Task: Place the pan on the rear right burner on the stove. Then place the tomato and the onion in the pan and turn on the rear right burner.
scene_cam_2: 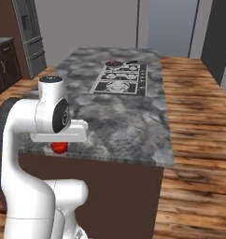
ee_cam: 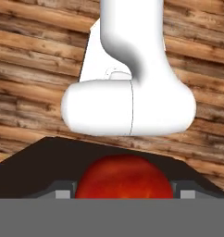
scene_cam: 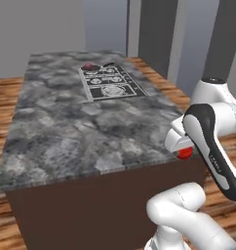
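In the left base view the white hand hid the top of the tomato [scene_cam: 185,153], leaving most of it showing. In the right base view the white hand covered its top [scene_cam_2: 60,147]. In the hand view the grey band cut off its lower part [ee_cam: 125,178] (the finger tips [ee_cam: 63,193] barely cleared it), so contact could not be told. On the far stove [scene_cam: 111,82] the pan [scene_cam: 91,67] and the onion [scene_cam: 88,65] were too small to tell apart clearly; burners and knobs blurred together.
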Available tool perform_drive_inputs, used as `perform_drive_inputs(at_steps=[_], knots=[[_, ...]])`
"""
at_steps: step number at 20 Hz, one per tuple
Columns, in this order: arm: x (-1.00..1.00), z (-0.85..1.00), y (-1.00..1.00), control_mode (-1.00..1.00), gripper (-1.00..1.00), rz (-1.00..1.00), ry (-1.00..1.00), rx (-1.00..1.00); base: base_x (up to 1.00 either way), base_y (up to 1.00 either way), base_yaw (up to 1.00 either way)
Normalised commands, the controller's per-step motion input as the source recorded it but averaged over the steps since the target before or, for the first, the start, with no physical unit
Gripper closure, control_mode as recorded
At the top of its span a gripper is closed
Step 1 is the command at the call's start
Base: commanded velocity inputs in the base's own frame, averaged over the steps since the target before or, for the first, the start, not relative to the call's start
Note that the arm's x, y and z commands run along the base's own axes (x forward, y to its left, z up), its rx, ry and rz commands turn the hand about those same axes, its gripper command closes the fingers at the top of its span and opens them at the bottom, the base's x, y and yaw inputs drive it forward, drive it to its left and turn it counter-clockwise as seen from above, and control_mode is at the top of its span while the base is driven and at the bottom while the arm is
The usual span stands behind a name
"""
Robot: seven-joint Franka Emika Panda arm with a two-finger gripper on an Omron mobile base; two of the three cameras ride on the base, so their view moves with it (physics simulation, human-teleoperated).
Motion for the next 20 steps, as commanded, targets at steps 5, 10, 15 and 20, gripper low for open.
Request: perform_drive_inputs(at_steps=[5, 10, 15, 20], knots=[[0.0, 0.0, 0.0, 1.0, 1.0, 0.0, 0.0, 0.0, -0.14, -1.0, 0.29], [0.0, 0.0, 0.0, 1.0, 1.0, 0.0, 0.0, 0.0, -0.05, -0.92, 0.44], [0.0, 0.0, 0.0, 1.0, 1.0, 0.0, 0.0, 0.0, -0.11, -0.94, 0.51], [0.0, 0.0, 0.0, 1.0, 1.0, 0.0, 0.0, 0.0, 0.0, -0.97, 0.56]])
